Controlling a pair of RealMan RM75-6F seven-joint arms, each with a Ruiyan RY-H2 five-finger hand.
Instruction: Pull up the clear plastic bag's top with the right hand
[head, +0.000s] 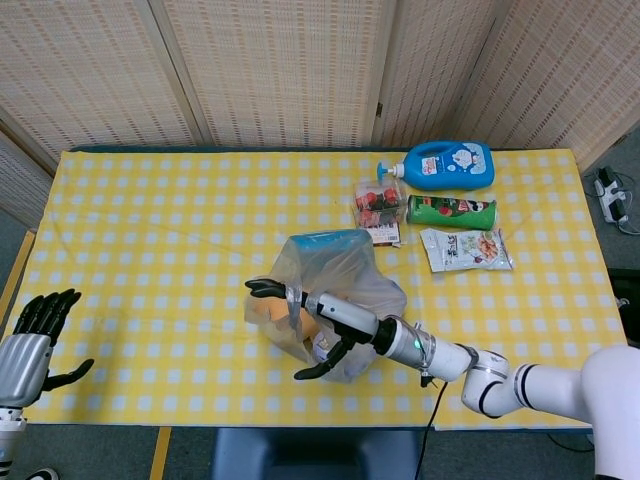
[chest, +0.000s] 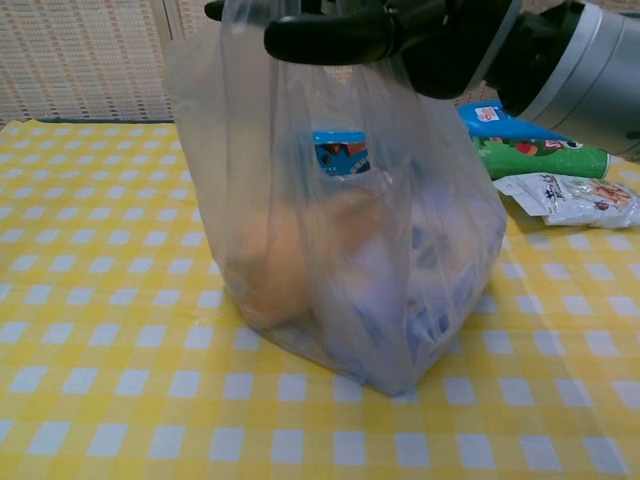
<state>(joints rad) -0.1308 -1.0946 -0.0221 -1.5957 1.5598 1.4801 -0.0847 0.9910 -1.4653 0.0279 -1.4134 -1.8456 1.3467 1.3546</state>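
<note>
The clear plastic bag (head: 345, 272) stands near the table's front middle, with a blue box (chest: 341, 157) and an orange-brown item (chest: 272, 250) showing through its film. My right hand (head: 308, 318) is open through the bag's handles, its dark fingers pointing left and the thumb sticking out below. In the chest view the right hand (chest: 385, 28) is at the top edge, with the bag (chest: 340, 260) hanging stretched beneath it and its bottom on the cloth. My left hand (head: 30, 342) hovers far off at the table's front left corner, fingers apart and holding nothing.
Behind and right of the bag lie a blue bottle (head: 445, 165), a green can (head: 451, 210), a snack packet (head: 467, 249) and a small red packet (head: 378, 205). The yellow checked tablecloth (head: 150, 230) stretches bare to the left.
</note>
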